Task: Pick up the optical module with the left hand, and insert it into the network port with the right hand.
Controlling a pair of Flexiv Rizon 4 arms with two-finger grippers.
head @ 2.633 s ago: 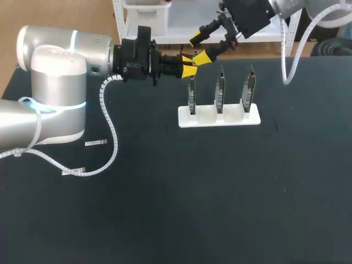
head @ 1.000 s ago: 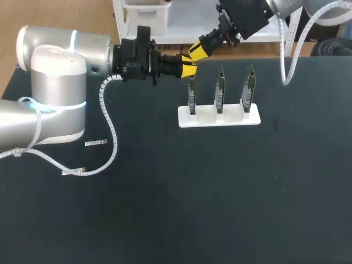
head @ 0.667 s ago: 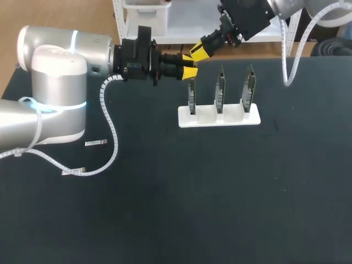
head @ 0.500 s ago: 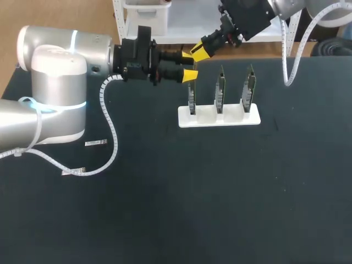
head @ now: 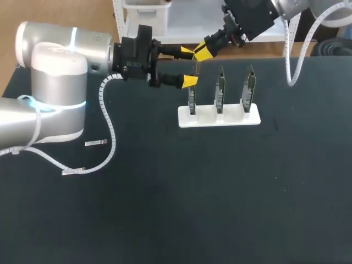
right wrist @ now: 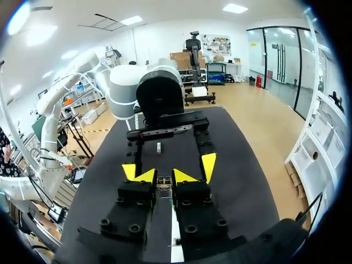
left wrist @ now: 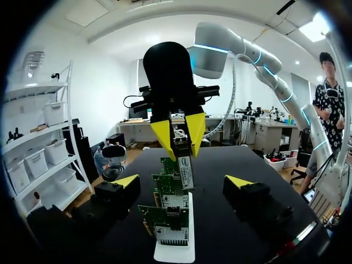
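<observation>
Quick rundown for you. In the head view your left gripper (head: 188,67) sits in the upper middle of the frame with its fingers spread wide, one yellow tip above the other, and nothing touching either of them. Your right gripper (head: 201,54) comes in from the upper right, and its tips are pinching the optical module (head: 196,66), which hangs down from them as a thin sliver.

The left wrist view shows it best. The right gripper (left wrist: 179,135) points down at the table, squeezing the top end of the optical module (left wrist: 186,165). The module sits in the gap between the left gripper's (left wrist: 182,181) parted fingers, well clear of both. From the right wrist view, the right gripper (right wrist: 164,177) has the module (right wrist: 163,185) clamped between its tips, with the left arm's two yellow tips out ahead on either side.

Right below the module is the leftmost of three green boards (head: 191,94), all standing upright in a white stand (head: 219,118) on the black table (head: 165,209). You can't tell whether the module touches that board.

Two small silvery strips (head: 95,143) lie at the mid left of the frame.
</observation>
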